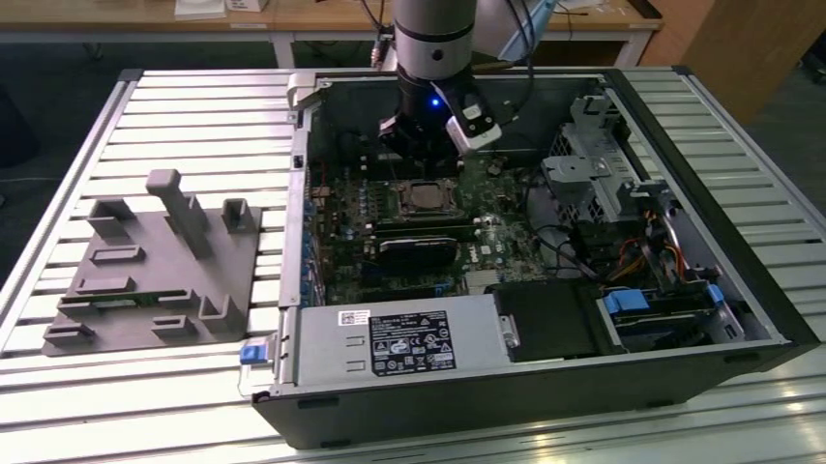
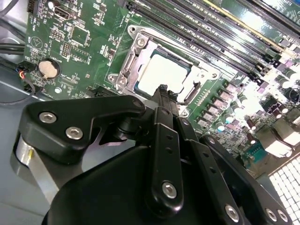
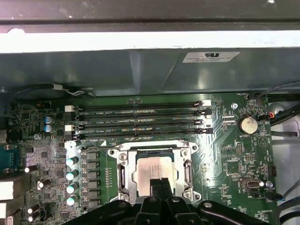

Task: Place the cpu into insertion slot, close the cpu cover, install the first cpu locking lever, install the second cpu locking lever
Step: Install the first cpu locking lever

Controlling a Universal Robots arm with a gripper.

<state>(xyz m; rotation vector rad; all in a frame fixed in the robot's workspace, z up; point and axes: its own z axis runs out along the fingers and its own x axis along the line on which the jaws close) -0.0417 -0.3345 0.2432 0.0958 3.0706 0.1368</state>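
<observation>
Pale silver square cpu (image 3: 152,169) is seated under thin metal frame cover (image 3: 123,169); hand (image 3: 161,182), fingers together, is held at its edge; lever step judged in hand.

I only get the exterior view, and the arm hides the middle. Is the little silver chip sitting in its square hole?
Observer: Yes. In both wrist views the cpu lies flat in the insertion slot, pale face up.
Operator: Is the metal frame on top of it?
Observer: In the first wrist view the cpu cover lies down around the cpu, which shows through its cut-out.
Operator: Are the fingers pinching something?
Observer: No. In the second wrist view the gripper is shut with nothing between its fingers, its tips at the cpu's edge.
</observation>
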